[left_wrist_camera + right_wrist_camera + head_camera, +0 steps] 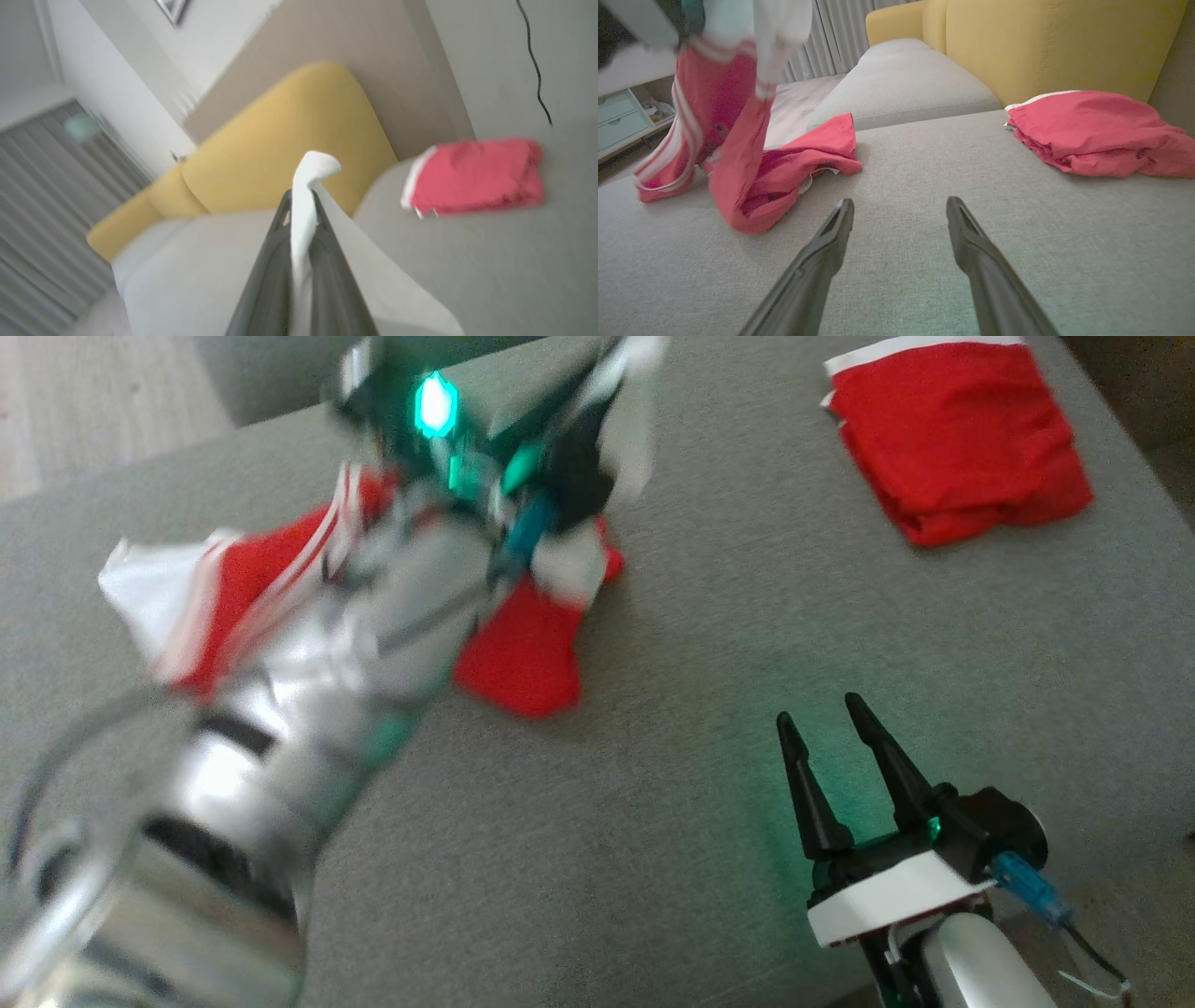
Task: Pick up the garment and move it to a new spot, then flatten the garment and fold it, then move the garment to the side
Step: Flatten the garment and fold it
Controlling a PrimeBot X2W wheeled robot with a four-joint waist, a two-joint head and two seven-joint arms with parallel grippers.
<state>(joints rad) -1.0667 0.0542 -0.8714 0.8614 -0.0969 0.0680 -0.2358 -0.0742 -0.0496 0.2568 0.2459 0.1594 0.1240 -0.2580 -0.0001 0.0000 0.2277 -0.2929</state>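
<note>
Two grippers point(301, 193) point(817, 707), hanging garment point(738, 154), folded garment point(1087, 126)

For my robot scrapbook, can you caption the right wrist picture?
Open right gripper over the grey sofa; a red-and-white garment hangs half-lifted, a folded red garment lies beyond.
</note>
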